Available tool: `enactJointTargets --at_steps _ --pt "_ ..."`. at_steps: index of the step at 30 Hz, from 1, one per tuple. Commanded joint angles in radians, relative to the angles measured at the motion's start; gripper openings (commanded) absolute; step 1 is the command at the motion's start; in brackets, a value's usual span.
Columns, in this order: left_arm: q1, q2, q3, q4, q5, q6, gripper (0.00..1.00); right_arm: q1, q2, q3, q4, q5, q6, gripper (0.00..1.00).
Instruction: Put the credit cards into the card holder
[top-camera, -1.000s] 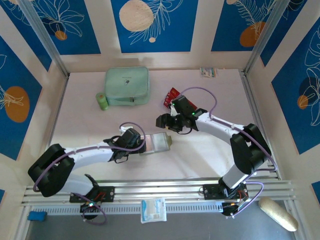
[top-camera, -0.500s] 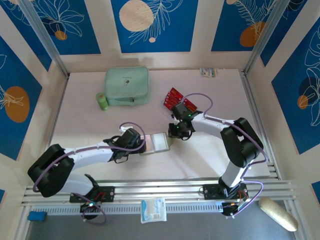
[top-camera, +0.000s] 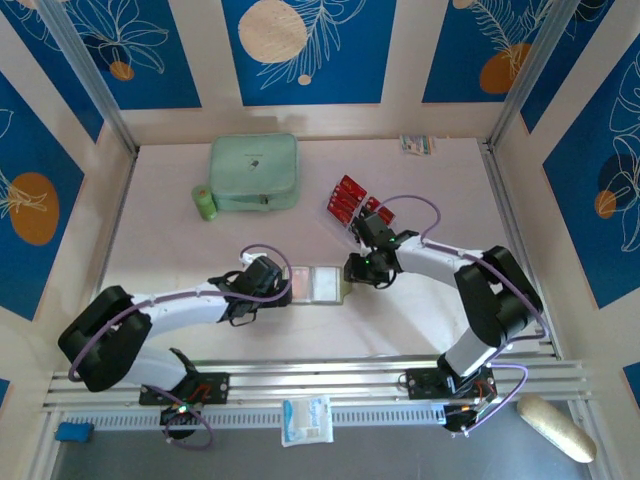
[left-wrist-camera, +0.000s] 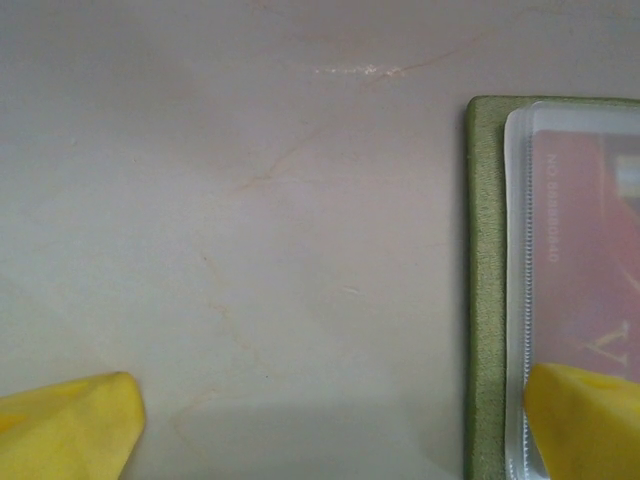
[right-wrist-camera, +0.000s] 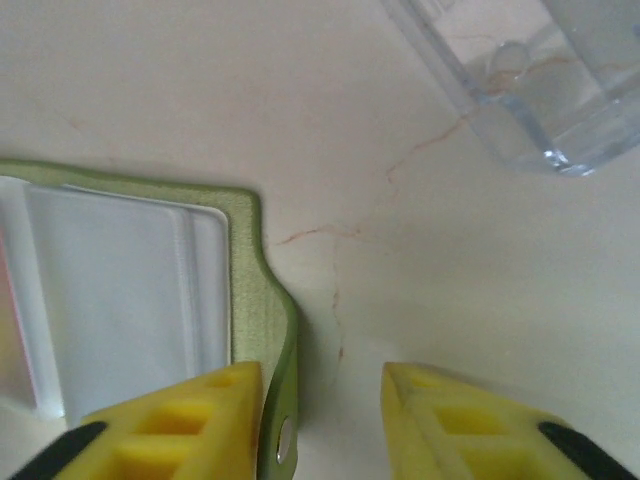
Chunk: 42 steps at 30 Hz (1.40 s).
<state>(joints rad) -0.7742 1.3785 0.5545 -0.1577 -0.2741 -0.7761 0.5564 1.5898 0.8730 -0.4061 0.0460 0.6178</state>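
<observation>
The olive-green card holder lies open on the table between the two grippers. In the left wrist view a red card shows behind the holder's clear pocket, beside its green edge. My left gripper is open wide, and one yellow fingertip is over that pocket. My right gripper hangs at the holder's right edge. Its jaws are apart, with the snap tab against the left finger and a gap to the other. More red credit cards lie in the clear tray.
A mint-green zip case and a small green roll sit at the back left. A small packet lies by the back wall. A rail runs along the near edge.
The right gripper has come down and slightly right from near the tray to the holder's right edge. The holder now lies flatter and shows pink in its left pocket. The left arm has barely moved.
</observation>
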Motion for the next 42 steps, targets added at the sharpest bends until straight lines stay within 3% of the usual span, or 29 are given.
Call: enactJointTargets --at_steps 1,7,14,28,42 --pt "0.008 0.036 0.004 0.019 0.016 0.019 1.0 -0.009 -0.07 0.025 -0.031 -0.009 -0.013 0.41" --pt "0.008 0.044 0.005 0.032 0.022 0.026 1.0 -0.038 -0.147 0.088 -0.089 0.029 -0.083 0.42" --pt "0.009 0.066 0.015 0.046 0.03 0.034 1.0 -0.06 -0.131 0.189 -0.145 0.107 -0.204 0.43" --pt "0.009 0.049 -0.013 0.056 0.03 0.017 1.0 -0.074 0.06 0.404 -0.207 0.312 -0.374 0.43" --pt "0.008 0.033 -0.017 0.059 0.029 0.016 1.0 -0.073 0.19 0.468 -0.211 0.359 -0.409 0.4"
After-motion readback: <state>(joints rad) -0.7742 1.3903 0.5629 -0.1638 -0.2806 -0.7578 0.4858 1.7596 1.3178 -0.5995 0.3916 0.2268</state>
